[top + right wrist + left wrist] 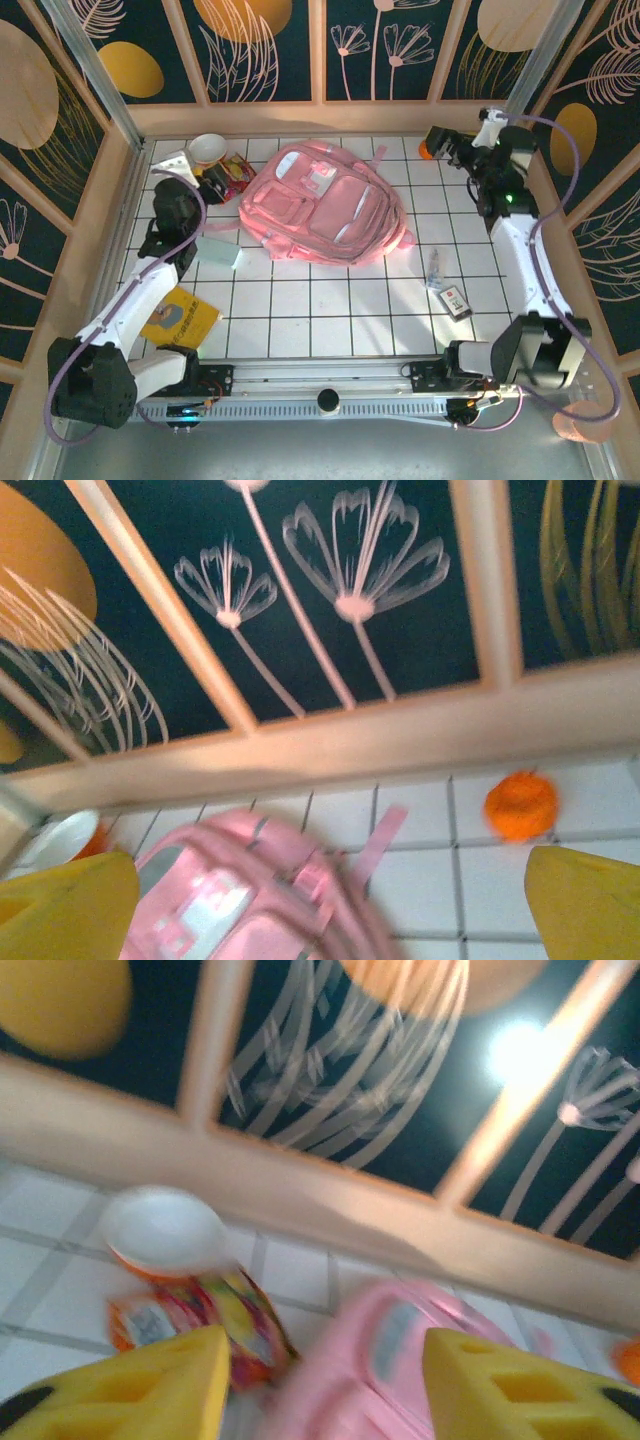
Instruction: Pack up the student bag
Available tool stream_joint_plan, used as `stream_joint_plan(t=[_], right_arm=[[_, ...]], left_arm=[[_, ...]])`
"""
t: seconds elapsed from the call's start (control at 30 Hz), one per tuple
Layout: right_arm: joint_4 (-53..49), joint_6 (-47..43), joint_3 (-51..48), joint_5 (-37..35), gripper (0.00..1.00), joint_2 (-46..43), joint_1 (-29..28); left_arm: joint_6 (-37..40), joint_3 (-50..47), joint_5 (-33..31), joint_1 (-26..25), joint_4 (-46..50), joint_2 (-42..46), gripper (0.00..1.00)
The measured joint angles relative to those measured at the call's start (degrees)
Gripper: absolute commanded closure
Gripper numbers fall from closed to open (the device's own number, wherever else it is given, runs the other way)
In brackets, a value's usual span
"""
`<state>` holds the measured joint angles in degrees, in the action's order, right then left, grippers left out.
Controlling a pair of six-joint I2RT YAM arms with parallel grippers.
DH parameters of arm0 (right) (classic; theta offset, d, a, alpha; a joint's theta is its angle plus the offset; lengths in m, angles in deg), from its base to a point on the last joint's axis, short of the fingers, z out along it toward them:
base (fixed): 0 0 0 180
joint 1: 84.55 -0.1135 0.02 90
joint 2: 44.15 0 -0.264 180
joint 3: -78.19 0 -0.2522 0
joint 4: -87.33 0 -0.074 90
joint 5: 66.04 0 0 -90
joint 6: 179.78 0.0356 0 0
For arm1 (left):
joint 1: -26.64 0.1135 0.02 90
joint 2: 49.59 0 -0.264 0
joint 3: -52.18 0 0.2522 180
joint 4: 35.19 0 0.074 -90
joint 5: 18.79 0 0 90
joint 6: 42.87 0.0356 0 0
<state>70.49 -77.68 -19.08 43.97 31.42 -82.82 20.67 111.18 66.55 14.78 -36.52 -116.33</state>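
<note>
White tiled tabletop (pixel 330 300) w/ dark grid lines, closed on three sides by low wooden walls (pixel 300 118); above them are dark panels w/ painted flowers and orange discs.

The student bag (pixel 325 205) lies flat at the back-centre of the tabletop, front pockets facing up. It is pink w/ white trim, and one strap end points toward the back wall.

Left of the bag:
- a white bowl (pixel 207 148) near the back-left corner
- a colourful snack packet (pixel 235 172) between bowl and bag, just beside the bag's left edge
- a pale box (pixel 218 253) in front-left of the bag, close to the left arm
- a yellow booklet (pixel 180 318) further to the front, partly under that arm

Right of the bag:
- an orange ball (pixel 521 805) near the back wall, apart from the bag
- a small tube (pixel 437 268) and a dark card (pixel 456 300) at the front-right, next to each other and well apart from the bag

Left hand (pixel 325 1390) is at the back-left, near the snack packet and the bag's left edge. Its picture is blurred, but the two yellow fingers (pixel 130 1385) stand apart w/ nothing gripped between them.

Right hand (pixel 330 910) is at the back-right, near the ball. Its fingers are spread wide and hold nothing; approx. the bag's top and a strap are seen beyond the gap.
</note>
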Motion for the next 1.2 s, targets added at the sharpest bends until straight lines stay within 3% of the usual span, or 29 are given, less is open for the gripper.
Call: stream_joint_plan(t=[0.13, 0.23, 0.33, 0.57, 0.7, 0.9, 1.1, 1.2], right_arm=[[-8.5, 2.2, 3.3, -1.1, 0.03, 9.3, -4.6], [-11.1, 3.8, 3.3, -1.4, 0.18, 15.3, -9.0], [-10.6, 6.0, 3.1, -0.9, 0.30, 19.7, -12.1], [-5.8, 11.0, -1.3, -2.0, 0.42, 26.8, -15.4], [-1.2, 13.8, -8.4, -2.1, 0.43, 26.7, -15.8], [2.3, 18.8, -18.5, -3.6, 0.43, 18.3, -20.2], [-2.5, 27.3, -23.9, -3.5, 0.38, 10.9, -34.5], [-6.8, 30.3, -23.5, -2.8, 0.32, 8.9, -39.5]], left_arm=[[-4.9, 0.2, 3.1, -4.3, 6.1, -5.7, 0.58], [-7.7, 0.2, 5.4, -7.0, 7.9, -10.4, 0.64], [-9.8, 0.1, 7.3, -7.9, 8.2, -14.0, 0.65], [-13.1, -0.5, 9.7, -8.2, 4.6, -20.0, 0.66], [-14.2, -0.5, 10.8, -8.2, 2.0, -25.2, 0.67], [-15.1, 1.2, 10.4, -7.7, -2.8, -31.1, 0.67], [-15.7, 6.1, 10.2, -7.2, -7.0, -37.3, 0.68], [-15.7, 8.2, 10.7, -7.3, -7.0, -38.5, 0.63]])
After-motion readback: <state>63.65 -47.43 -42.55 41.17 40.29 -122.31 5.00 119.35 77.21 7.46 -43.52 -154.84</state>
